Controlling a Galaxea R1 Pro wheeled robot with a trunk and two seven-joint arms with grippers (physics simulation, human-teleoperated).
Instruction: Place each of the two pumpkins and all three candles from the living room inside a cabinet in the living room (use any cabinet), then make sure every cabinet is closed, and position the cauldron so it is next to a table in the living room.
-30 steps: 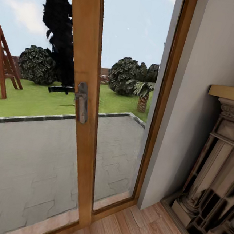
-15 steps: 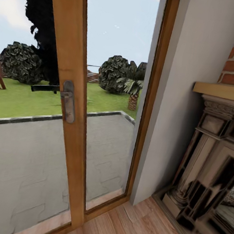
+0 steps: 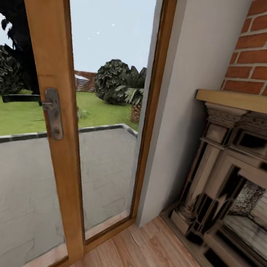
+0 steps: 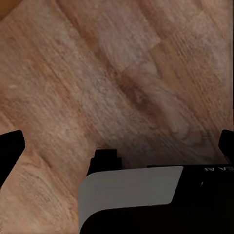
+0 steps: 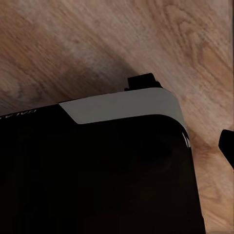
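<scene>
Facing a glazed wooden door (image 3: 48, 110) beside a brick fireplace (image 3: 233, 171); my left claw (image 4: 117, 146) gapes wide over floorboards (image 4: 122, 73), holding nothing; right claw state indeterminate.

Ahead of me the door frame (image 3: 52, 77) is warm, smooth varnished wood with a dull, worn metal handle plate (image 3: 53, 114), and its glass (image 3: 107, 105) is clear. The wall (image 3: 191, 73) beside it is flat matt plaster, the chimney (image 3: 265, 49) rough red brick, and the fireplace (image 3: 228, 178) looks like carved, weathered stone under a plain wooden mantel (image 3: 242, 101). The floor (image 3: 151, 257) is smooth, matt, grained wood planks, and my own body (image 5: 97, 170) over it is matt black plastic with a grey panel.
</scene>
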